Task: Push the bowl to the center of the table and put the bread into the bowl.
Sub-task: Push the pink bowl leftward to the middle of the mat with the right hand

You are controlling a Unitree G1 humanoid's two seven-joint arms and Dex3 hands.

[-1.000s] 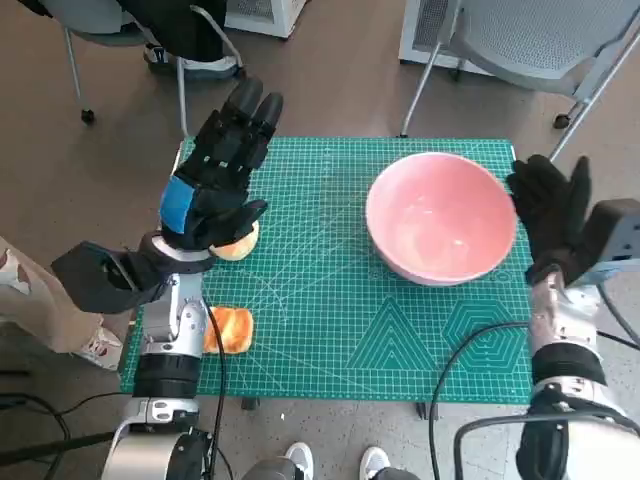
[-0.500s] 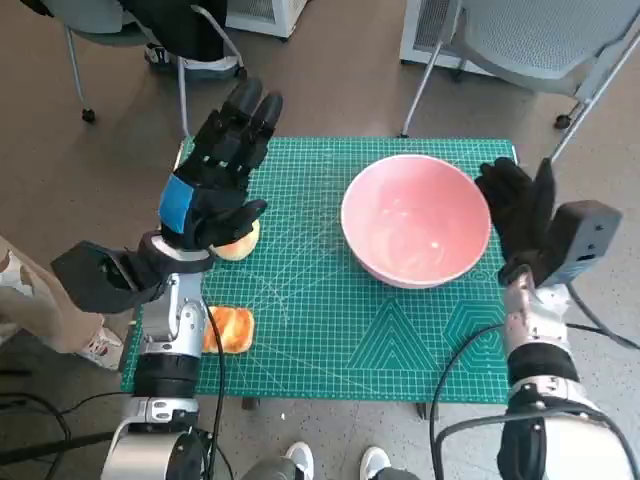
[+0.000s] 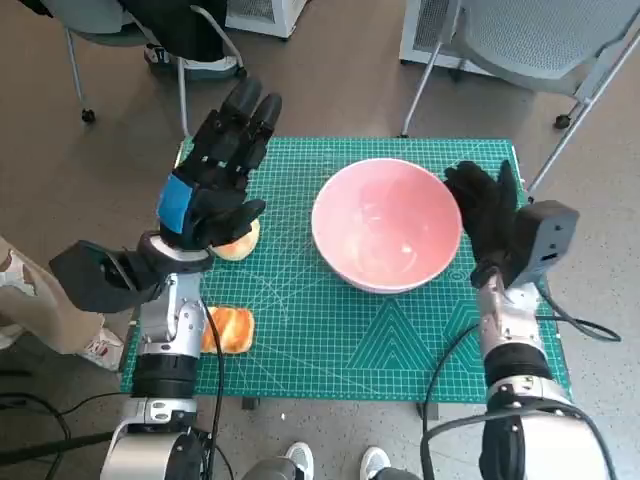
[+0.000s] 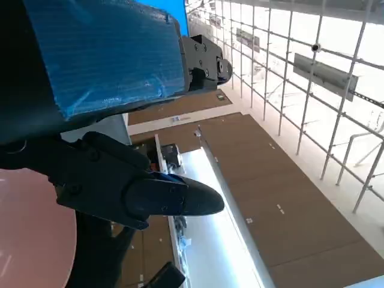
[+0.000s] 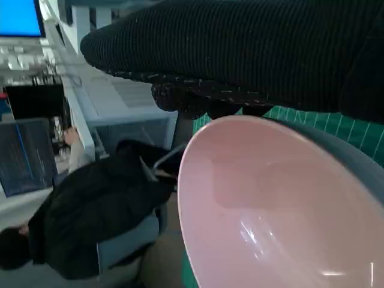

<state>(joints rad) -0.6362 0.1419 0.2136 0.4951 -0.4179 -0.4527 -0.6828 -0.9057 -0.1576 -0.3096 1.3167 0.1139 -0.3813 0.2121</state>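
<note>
A pink bowl (image 3: 385,222) stands upright near the middle of the green cutting mat (image 3: 300,330); its inside fills the right wrist view (image 5: 264,210). My right hand (image 3: 487,215) presses flat against the bowl's right side, fingers extended and holding nothing. My left hand (image 3: 215,170) hovers open above the mat's left part, fingers spread. Half hidden under it lies a round bread roll (image 3: 238,243). A second, toasted piece of bread (image 3: 230,329) lies at the mat's front left, beside my left forearm.
Chair legs and a person's dark clothing (image 3: 170,30) are beyond the table's far left. A grey chair (image 3: 540,40) stands at the far right. A black cable (image 3: 450,360) crosses the mat's front right. A person in black (image 5: 90,210) shows in the right wrist view.
My right hand has pushed the pink bowl leftward, from the mat's right part toward its middle. My left hand and both breads have stayed put.
</note>
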